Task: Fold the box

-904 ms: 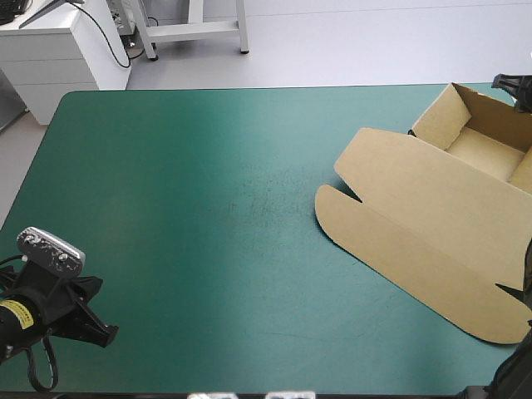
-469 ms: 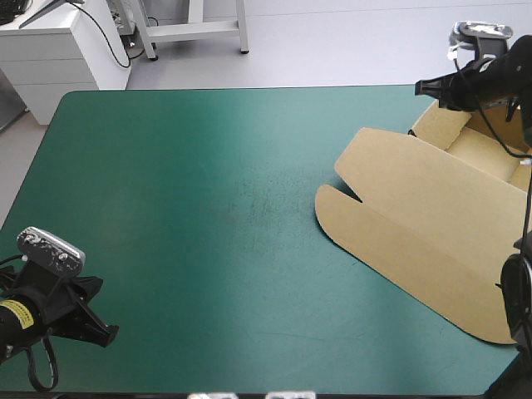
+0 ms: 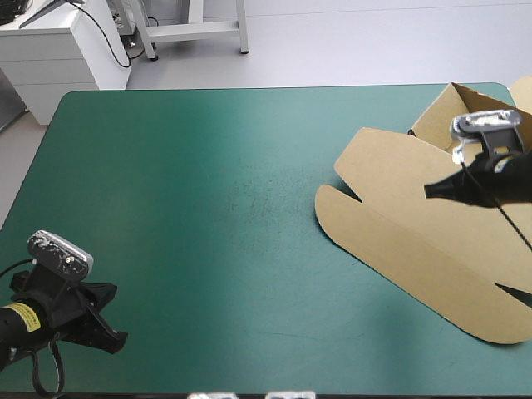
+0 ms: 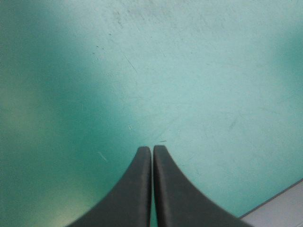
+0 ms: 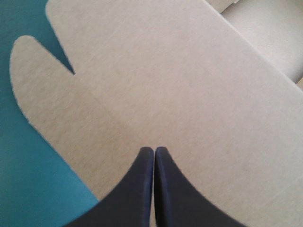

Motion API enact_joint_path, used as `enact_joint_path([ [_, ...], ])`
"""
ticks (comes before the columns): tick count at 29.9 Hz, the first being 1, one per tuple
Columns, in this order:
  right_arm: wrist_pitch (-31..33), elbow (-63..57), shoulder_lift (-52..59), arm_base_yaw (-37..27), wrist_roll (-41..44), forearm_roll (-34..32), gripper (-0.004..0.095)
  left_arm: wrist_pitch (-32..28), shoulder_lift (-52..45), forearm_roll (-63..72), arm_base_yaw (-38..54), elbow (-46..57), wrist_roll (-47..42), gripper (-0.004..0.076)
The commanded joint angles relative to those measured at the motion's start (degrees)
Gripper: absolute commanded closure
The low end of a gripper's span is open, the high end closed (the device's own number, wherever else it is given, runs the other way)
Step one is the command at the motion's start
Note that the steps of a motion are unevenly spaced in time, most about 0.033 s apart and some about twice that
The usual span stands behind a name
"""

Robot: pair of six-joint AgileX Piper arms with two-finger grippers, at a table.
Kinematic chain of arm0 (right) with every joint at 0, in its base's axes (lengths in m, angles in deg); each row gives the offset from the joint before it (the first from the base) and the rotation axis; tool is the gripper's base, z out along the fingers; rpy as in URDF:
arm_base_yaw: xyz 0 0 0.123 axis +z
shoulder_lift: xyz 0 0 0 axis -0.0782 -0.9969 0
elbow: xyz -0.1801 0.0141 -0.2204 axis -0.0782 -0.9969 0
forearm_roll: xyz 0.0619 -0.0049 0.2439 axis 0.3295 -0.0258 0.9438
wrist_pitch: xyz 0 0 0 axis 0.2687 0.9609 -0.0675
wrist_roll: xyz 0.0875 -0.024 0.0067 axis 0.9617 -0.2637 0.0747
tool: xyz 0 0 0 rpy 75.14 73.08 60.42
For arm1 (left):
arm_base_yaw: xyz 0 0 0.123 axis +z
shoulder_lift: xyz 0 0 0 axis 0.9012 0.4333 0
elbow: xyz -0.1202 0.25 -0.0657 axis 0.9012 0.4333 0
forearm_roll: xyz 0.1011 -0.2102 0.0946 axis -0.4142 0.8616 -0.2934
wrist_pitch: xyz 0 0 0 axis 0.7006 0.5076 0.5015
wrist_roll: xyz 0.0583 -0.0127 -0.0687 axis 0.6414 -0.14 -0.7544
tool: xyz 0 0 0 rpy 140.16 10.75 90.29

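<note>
A: Right, entry for this moment. Where does the box sit?

B: On the right part of the table, running from the far right corner down toward the near right edge. Its tray stands at the far right corner, walls raised, open on top. The lid lies flat on the teal-green cover, spread toward the table's middle.

A: Lid edge?

B: A rounded flap runs along the outer edge, set off by a faint crease. A wedge-shaped notch is cut at the end nearer the table's middle. A second notch shows at the end by the near right edge.

A: Right gripper?

B: Over the lid, just beside the tray, pointing toward the table's middle. Its black fingers are pressed together into one point, nothing between them. From its wrist, plain brown board lies ahead of and under the tips, with the tray off to one side and a strip of cover beyond the flap. Whether the tips touch the board: they do not.

A: Left gripper?

B: At the near left corner, well apart from the box. Fingers together as well, nothing held. Only bare cover with faint scratches lies ahead of it, and the table's edge shows just beside it.
</note>
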Motion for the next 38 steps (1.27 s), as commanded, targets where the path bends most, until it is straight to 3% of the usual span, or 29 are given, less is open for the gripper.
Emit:
enact_joint_path([
  [1,-4.5,-7.6,11.1,0.0,-4.5,4.2,0.0914,-3.2,0.3,2.3,0.1,1.0,-0.7,0.0731],
  [10,-5.5,-25.8,38.6,0.0,-5.6,4.9,0.0914,-3.8,-2.7,6.9,0.1,9.9,4.2,0.0731],
  [17,-5.8,-35.3,54.0,0.0,-5.4,5.0,0.0914,-10.1,-10.4,10.2,0.1,16.8,4.2,0.0731],
  [28,-6.5,-45.3,56.4,0.0,-5.5,5.2,0.0914,-13.3,-19.1,9.8,0.1,25.3,4.4,0.0731],
  [38,-6.9,-46.8,56.4,3.6,-5.3,5.0,0.0914,-13.0,-20.7,9.7,0.1,25.6,4.4,0.0731],
])
